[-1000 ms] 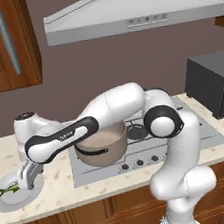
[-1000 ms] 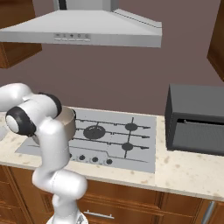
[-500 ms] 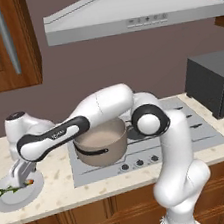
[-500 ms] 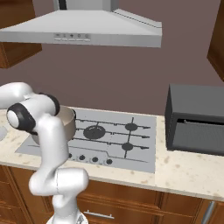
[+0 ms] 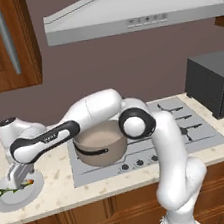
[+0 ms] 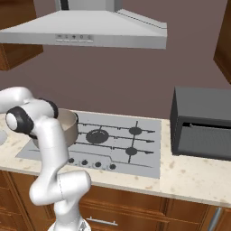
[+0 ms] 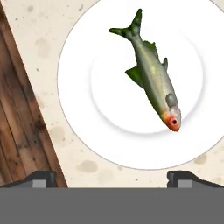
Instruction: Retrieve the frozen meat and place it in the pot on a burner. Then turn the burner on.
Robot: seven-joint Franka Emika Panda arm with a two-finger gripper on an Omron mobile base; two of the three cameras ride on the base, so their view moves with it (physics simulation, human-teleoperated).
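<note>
From the left base view, your hand point(image 5: 14, 182) hangs over the plate point(image 5: 20, 195) on the bench, where the frozen meat point(image 5: 11, 188) lies; drop crooked and you could skid the plate. In the right base view, the pot point(image 6: 67, 126) waits on the stove. In the hand view the fingers stand wide apart, the fish off-centre: close there and you could miss it.
</note>
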